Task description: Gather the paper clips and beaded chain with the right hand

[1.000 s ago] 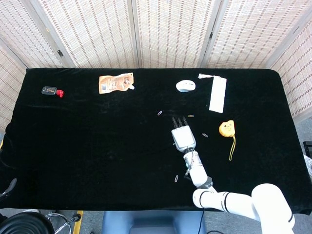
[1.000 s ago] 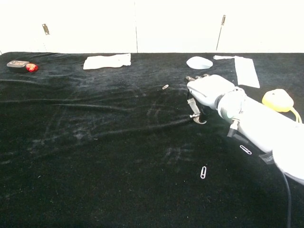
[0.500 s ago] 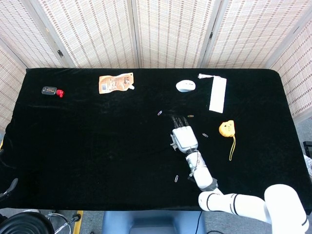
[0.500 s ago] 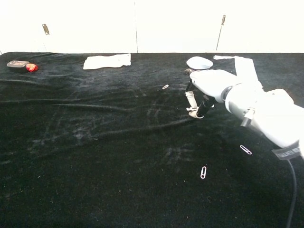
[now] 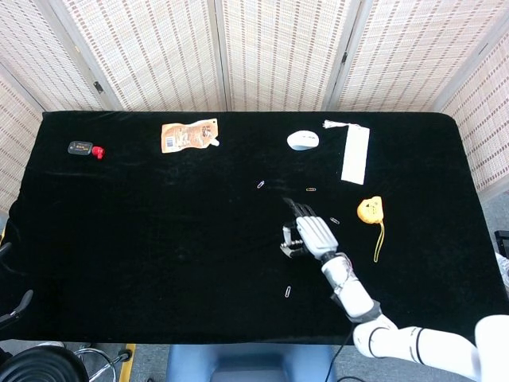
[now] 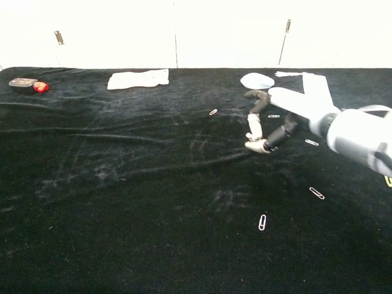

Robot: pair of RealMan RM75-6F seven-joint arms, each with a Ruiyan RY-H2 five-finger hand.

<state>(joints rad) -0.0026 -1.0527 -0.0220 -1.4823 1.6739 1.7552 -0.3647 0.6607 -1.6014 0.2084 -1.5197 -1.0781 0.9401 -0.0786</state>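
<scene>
Right hand [image 6: 275, 119], glossy white shell, thumb and index fingertips together and holding nothing, hovers over wrinkled black cloth [image 6: 122, 184] among thin wire paper clips [image 6: 262, 222].

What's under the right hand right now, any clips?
Under the right hand the chest view shows only black cloth and curled fingertips. Paper clips lie beside it, uncovered. What the palm itself covers cannot be seen.
</scene>
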